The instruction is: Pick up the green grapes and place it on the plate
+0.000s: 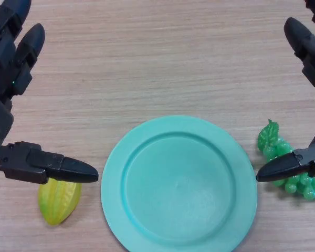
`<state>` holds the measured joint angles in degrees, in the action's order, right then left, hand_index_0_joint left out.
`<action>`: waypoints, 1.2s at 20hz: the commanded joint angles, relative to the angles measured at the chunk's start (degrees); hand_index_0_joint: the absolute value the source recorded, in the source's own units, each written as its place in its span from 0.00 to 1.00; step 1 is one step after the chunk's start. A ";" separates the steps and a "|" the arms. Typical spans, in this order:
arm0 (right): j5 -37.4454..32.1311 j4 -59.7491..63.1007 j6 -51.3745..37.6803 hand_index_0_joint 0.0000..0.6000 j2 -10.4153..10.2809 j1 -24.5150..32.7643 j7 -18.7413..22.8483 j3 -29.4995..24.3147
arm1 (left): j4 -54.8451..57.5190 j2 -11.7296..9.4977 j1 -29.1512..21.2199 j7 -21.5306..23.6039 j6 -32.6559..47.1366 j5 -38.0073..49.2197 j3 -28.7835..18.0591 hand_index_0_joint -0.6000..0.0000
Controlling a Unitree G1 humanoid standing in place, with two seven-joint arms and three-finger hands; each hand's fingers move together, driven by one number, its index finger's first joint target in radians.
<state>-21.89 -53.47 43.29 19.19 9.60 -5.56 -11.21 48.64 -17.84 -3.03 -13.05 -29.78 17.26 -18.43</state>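
Observation:
The green grapes [281, 152] lie on the wooden table just right of the teal plate [142, 220], at the right edge of the head view. My right hand [304, 47] is over them at the right edge, fingers straight and spread; its thumb [283, 167] crosses in front of the bunch and hides part of it. It holds nothing. My left hand [10, 68] is at the left edge, open, with its thumb [52, 167] pointing toward the plate. The plate has nothing on it.
A yellow-green starfruit [58, 202] lies on the table left of the plate, partly under my left thumb. The wooden tabletop [163, 63] stretches beyond the plate.

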 commanded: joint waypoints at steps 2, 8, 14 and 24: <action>-0.16 -1.50 -8.89 0.00 1.66 1.56 -0.68 -3.24 | 1.80 -1.88 -1.65 1.43 8.87 -1.11 -0.61 1.00; 1.11 -0.55 -10.84 0.00 1.15 0.73 -0.70 -2.86 | 2.44 -1.58 -1.97 2.11 7.15 0.81 -0.11 1.00; 15.97 9.64 -21.79 0.00 -0.70 -3.80 -2.89 -0.26 | 1.78 -1.89 -1.77 2.10 7.85 0.23 -0.40 1.00; 28.56 40.66 -44.45 0.00 -1.92 -8.76 -2.44 -0.38 | 1.65 -1.44 -1.22 1.27 8.90 -1.66 -0.26 1.00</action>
<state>4.67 -9.69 7.87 15.53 -0.44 -9.74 -8.95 47.85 -17.64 -2.95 -12.99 -29.71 16.64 -15.74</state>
